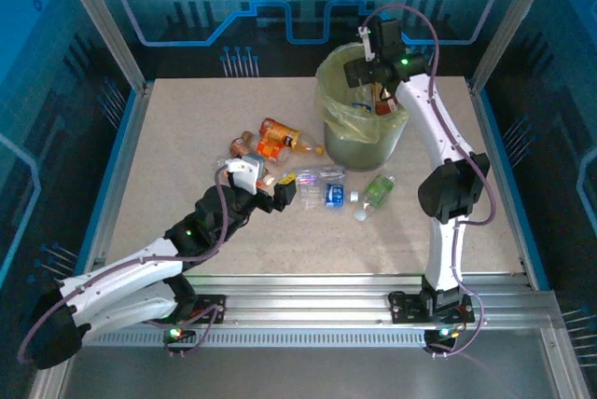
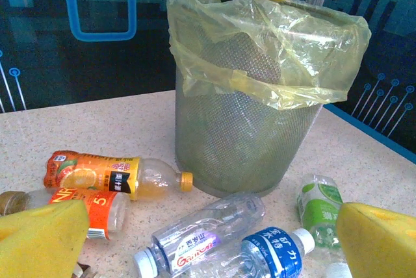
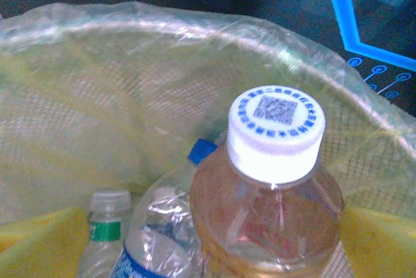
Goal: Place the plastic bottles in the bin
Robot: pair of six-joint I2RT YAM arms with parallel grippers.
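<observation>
Left gripper [image 1: 269,183] is hovering high over the table [image 1: 187,157], jaws spread wide, gripping nothing. Nearest target, the clear red-lettered bottle [image 2: 201,232], is lying dead ahead at 12 o'clock between the yellow pads [image 2: 39,236]. Its long axis is running 8 to 2 o'clock, cap end toward the gripper. Left arm is the nearer one for everything on the table.

Counting loose bottles left to right in the left wrist view: red-label bottle [image 2: 91,208], orange bottle [image 2: 97,174], the clear one, blue-label bottle [image 2: 273,260], green-label bottle [image 2: 320,201]. That's five, plus a brown cap [image 2: 10,201] at the left edge, maybe a sixth, can't tell.

One bin [image 1: 364,143] is standing at 1 o'clock from the left gripper. Right gripper [image 1: 371,82] is hanging over its mouth, jaws parted wide, pinching nothing. The brown white-capped bottle [image 3: 273,193] is sitting loose between its pads, inside the bin. Beside it are lying a blue-capped clear bottle [image 3: 162,226] and a green-banded bottle [image 3: 107,229], making three in there.
</observation>
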